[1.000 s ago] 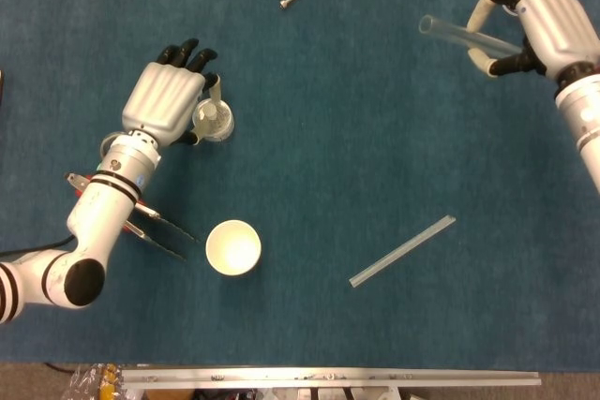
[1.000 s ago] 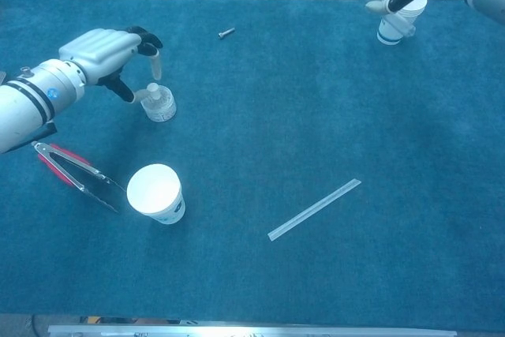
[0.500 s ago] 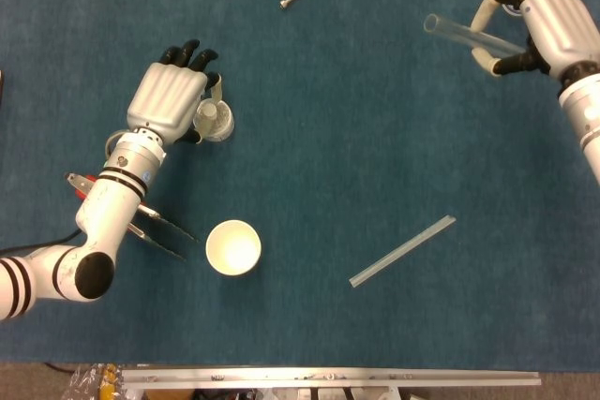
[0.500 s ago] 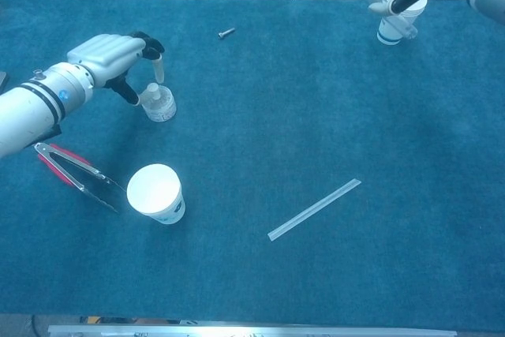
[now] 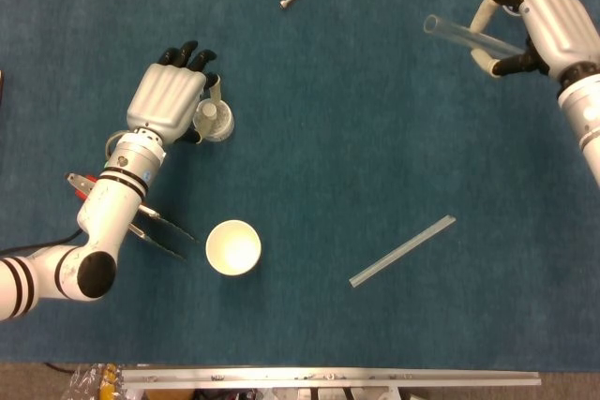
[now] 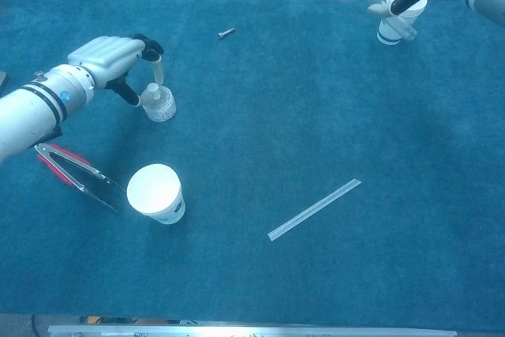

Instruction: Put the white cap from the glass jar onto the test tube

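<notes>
1. Head view, far left: the left robot hand (image 5: pixel 171 100) hangs over the jar (image 5: pixel 215 122), its fingers curled down around the jar's top. They do not pinch the cap (image 6: pixel 153 88) yet: thumb and finger still stand apart.
2. The jar is small and stands free on the desk (image 5: pixel 328 138). A sideways pull on the cap would likely tip or drag it, since nothing steadies it.
3. The pliers (image 5: pixel 155 224) and a paper cup (image 5: pixel 232 247) lie near the left forearm; a low swing of that arm could knock them.
4. The cap shows in both the head and chest views, as a small pale knob on the jar's neck, too small to judge how tightly it sits.
5. Far right: the right robot hand (image 5: pixel 544 21) pinches the tube (image 5: pixel 469 37) between thumb and fingers, held tilted above the desk, well apart from the jar. A loose pinch could let the tube slide.
6. The tube's far end is hidden behind that hand, and a second cup (image 6: pixel 394 21) sits just behind it.
</notes>
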You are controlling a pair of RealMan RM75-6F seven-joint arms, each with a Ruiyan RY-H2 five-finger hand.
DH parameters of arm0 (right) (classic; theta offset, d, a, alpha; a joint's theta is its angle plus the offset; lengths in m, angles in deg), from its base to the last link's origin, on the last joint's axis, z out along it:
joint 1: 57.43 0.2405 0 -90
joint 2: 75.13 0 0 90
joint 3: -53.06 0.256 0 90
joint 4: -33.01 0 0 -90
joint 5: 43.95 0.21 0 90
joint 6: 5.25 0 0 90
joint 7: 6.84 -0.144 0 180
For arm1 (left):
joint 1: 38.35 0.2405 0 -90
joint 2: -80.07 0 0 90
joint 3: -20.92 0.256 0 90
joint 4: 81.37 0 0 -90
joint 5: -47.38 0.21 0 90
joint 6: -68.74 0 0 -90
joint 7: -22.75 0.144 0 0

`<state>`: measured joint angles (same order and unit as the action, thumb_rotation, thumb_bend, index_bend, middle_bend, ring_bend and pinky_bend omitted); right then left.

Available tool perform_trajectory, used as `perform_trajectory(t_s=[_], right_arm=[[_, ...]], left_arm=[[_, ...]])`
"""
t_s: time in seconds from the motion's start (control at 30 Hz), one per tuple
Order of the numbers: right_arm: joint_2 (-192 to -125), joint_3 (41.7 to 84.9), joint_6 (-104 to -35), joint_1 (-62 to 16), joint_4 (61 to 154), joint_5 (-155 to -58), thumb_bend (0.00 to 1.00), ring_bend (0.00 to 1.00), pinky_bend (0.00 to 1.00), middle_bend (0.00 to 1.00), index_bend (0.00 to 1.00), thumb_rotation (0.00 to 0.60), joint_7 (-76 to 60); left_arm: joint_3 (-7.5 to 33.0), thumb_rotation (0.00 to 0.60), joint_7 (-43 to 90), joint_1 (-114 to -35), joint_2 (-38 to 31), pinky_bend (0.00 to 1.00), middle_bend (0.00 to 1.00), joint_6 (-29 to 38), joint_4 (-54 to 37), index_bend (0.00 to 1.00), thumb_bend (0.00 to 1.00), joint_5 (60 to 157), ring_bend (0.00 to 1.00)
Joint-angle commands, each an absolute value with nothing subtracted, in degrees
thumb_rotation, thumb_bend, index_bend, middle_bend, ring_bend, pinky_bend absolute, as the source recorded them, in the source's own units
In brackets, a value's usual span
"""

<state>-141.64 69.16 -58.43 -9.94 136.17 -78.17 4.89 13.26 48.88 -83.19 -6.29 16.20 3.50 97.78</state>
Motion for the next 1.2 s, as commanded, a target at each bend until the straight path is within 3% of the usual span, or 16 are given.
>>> perform_trajectory(t_s=[0.03, 1.2], right_arm=[[-141.7, 69.1, -58.5, -9.9, 136.1, -78.1, 0.26, 0.09, 0.28, 0.21, 0.64, 0.6, 4.9], [-141.4, 68.7, -58.4, -10.3, 136.0, -78.3, 0.26, 0.09, 0.28, 0.21, 0.64, 0.6, 3.9]], left_arm=[[13.2, 0.6, 48.7, -83.2, -6.4, 0.02, 0.12, 16.2, 3.3, 0.43, 0.32, 97.7, 0.0], [13.7, 0.6, 48.4, -83.8, -7.3, 0.02, 0.14, 17.0, 2.0, 0.49, 0.32, 97.3, 0.0]])
